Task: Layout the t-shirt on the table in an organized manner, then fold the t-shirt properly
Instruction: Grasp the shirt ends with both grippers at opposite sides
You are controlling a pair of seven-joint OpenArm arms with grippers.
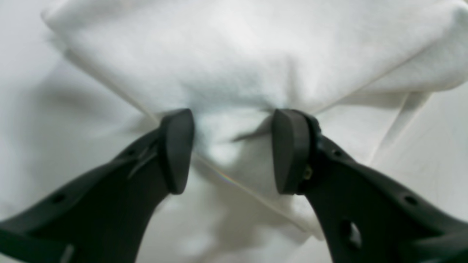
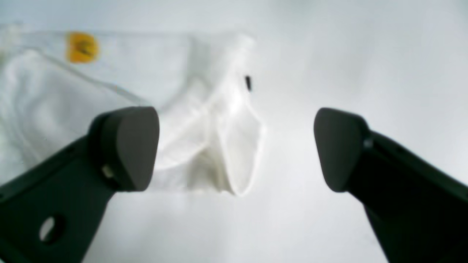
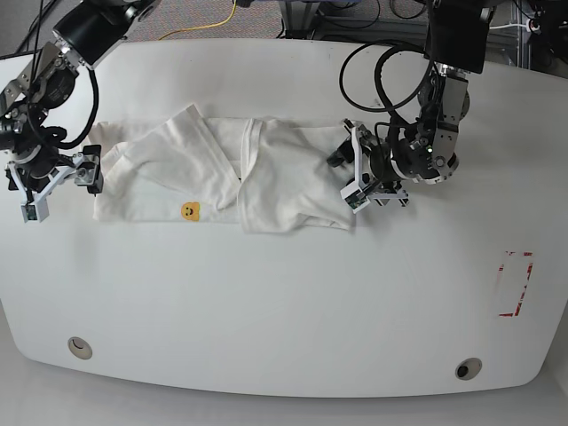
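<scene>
White t-shirt (image 3: 222,173), small yellow patch (image 3: 190,211); white table (image 3: 284,302), red-outlined mark (image 3: 515,284); black hands.

The white t-shirt (image 3: 231,177) lay crumpled and partly folded over itself across the far middle of the white table (image 3: 284,302), a small yellow tag showing.

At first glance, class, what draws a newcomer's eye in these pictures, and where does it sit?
First comes the white t-shirt, rumpled and spread across the far half of the table, with a small yellow patch near its front edge. The left gripper is at the shirt's right end with its jaws apart around a fold, while the right gripper is open beside the left end.
</scene>
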